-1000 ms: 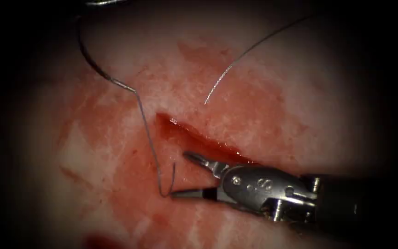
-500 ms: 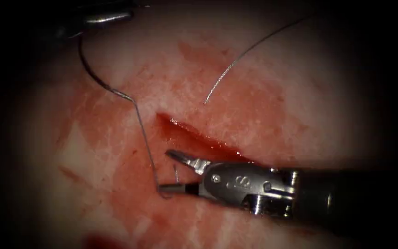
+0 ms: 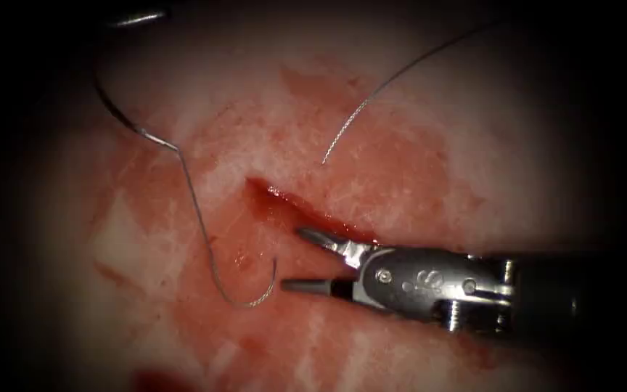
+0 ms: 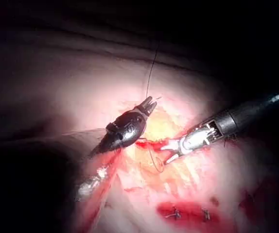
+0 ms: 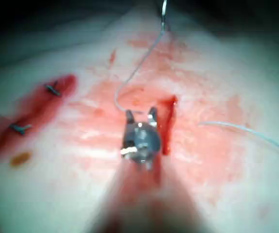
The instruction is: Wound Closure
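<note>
At 10 o'clock in the endoscope view, the left tool (image 3: 136,16) reaches in from the dark edge, its jaws pinched on the needle (image 3: 121,120). The needle hangs as a dark arc over the tissue (image 3: 400,131), well left of the cut (image 3: 284,207) and clear of the surface. In the left wrist view the same tool (image 4: 147,103) shows its jaws slightly parted at the tips, with a loose thread rising as a thin dark line behind them. From the needle's tail, the thread (image 3: 196,210) runs down toward 6 o'clock. It hooks round in a small loop and rises to meet the tissue just left of the cut's lower stretch. Exactly where it enters cannot be told. The cut itself runs from centre toward 4 o'clock, wet with red fluid (image 3: 393,167) that stains both sides. The right tool (image 3: 295,259) comes in from 4 o'clock with its jaws spread wide and holding nothing. Its upper tip lies at the cut's left lip and its lower tip lies just beside the thread loop, apart from it. The right wrist view shows those jaws (image 5: 140,114) parted beside the cut, with the thread curving down in front of them. Right of the cut, a loose thread end (image 3: 364,104) lies on the tissue, trailing off toward 1 o'clock. Both wrist views show stitches (image 4: 188,213) in a second red cut, well apart from the open one.
</note>
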